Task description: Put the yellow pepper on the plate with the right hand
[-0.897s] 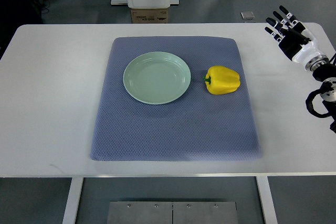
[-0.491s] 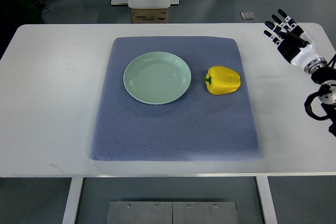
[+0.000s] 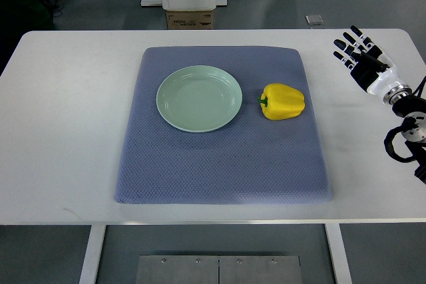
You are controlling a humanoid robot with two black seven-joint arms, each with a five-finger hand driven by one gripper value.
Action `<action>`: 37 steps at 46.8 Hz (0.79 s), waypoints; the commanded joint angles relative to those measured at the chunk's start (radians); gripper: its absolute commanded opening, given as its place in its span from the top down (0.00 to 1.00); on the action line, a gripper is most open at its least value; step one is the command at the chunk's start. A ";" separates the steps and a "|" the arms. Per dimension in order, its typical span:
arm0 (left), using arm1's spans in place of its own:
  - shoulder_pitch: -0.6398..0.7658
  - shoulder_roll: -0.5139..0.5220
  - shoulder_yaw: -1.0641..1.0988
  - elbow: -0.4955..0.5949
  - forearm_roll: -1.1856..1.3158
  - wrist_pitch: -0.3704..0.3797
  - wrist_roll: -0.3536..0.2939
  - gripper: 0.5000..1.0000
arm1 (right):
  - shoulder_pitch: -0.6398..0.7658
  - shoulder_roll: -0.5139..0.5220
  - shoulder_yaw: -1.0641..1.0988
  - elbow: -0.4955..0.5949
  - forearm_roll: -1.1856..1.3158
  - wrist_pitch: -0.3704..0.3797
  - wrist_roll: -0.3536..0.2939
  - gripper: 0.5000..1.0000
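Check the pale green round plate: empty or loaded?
Empty. The pale green round plate shows only bare glaze; the yellow bell pepper lies beside it on the blue-grey mat.

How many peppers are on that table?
1. A single yellow pepper lies on the blue mat, just right of the green plate. Nothing in view could hide another.

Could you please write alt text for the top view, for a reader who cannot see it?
A yellow pepper lies on a blue mat just right of an empty green plate, not touching it. The robot's right hand, fingers spread and holding nothing, is over the white table at the far right, well clear of the pepper.
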 commanded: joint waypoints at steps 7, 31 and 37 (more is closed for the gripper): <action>0.000 0.000 0.000 0.000 0.000 0.000 0.000 0.00 | 0.029 0.002 -0.012 0.014 -0.005 0.005 0.005 0.00; 0.000 0.000 0.000 0.001 0.000 0.000 0.000 0.00 | 0.035 -0.241 -0.152 0.480 -0.266 0.000 0.002 0.00; 0.000 0.000 0.000 0.001 0.000 0.000 0.000 0.00 | 0.064 -0.278 -0.201 0.523 -0.415 -0.023 0.012 0.02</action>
